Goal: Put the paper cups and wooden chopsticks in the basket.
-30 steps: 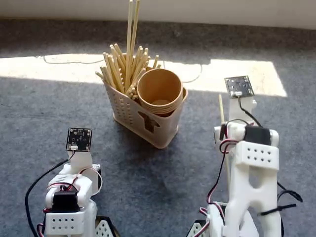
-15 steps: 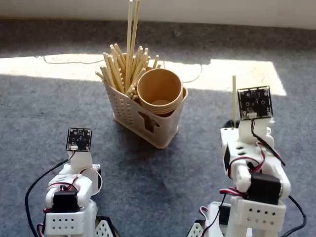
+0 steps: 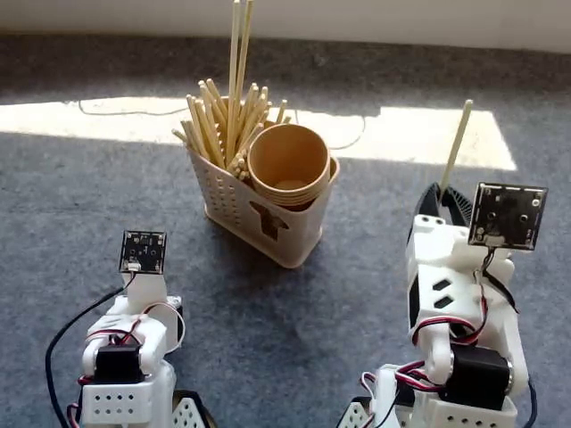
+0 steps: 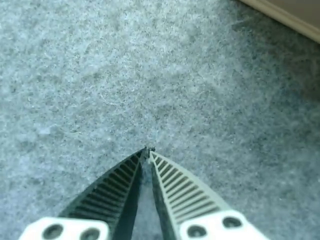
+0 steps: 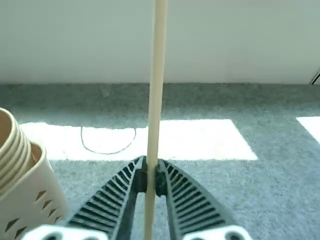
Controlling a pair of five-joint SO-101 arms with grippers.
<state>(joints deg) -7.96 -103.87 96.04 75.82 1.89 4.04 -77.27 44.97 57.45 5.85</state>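
The right end effector [image 5: 151, 167] pinches one wooden chopstick [image 5: 159, 75] low down, holding it near-upright to one side of the basket [image 3: 234, 203] — likely to drop it end-first beside the stacked paper cups [image 3: 289, 165] — while the left end effector [image 4: 149, 151] hangs closed, empty.

— Where does the high camera sit?
— Up over the near edge of the carpet [image 3: 268, 339], looking down toward the far wall [image 3: 357, 16].
— And the wrist ones?
— Left: straight down, close to the carpet. Right: low and level toward the wall, sharing the basket [image 5: 35, 176] with the high one.
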